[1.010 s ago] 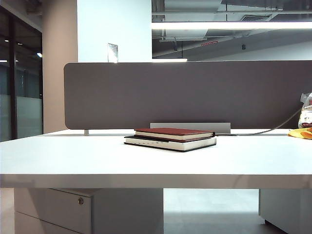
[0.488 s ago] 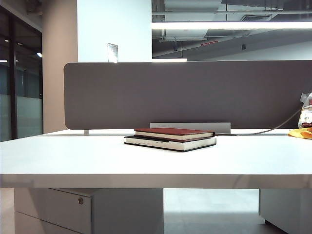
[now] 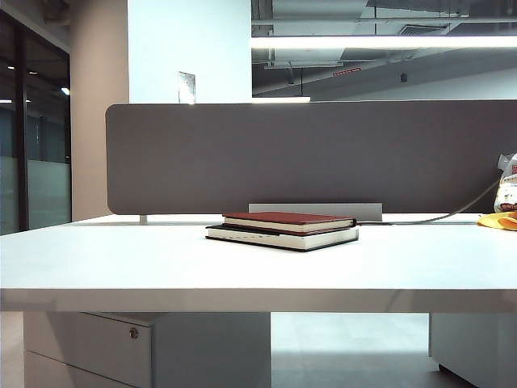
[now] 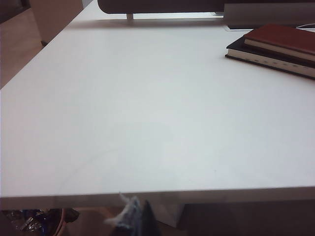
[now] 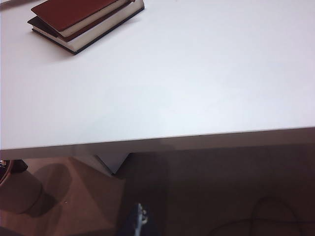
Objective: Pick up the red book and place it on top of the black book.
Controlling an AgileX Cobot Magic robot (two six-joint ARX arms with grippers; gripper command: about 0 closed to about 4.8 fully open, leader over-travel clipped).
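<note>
Red book point(image 3: 287, 219) flat on black book point(image 3: 281, 237) near table point(image 3: 242, 267) far edge; exterior view without arms, wrist views from beyond near edge: right gripper point(image 5: 140, 219) together, left gripper point(image 4: 133, 216) state unclear.

A dark red, plain cover is noted on the red book point(image 3: 288, 218), with cream page edges. A black cover is recorded on the black book point(image 3: 283, 238), its white page edges marked with a row of small dark dashes. The worktop point(image 3: 161, 259) is uniformly white. A grey-brown partition panel point(image 3: 242, 153) is seen behind it, and a yellow item point(image 3: 499, 220) at the far right edge. Only a blurred dark blue tip of the right end effector point(image 5: 140, 223) is shown, its jaws taken as closed; a similar dark tip with a pale patch is seen for the left end effector point(image 4: 135, 220).
</note>
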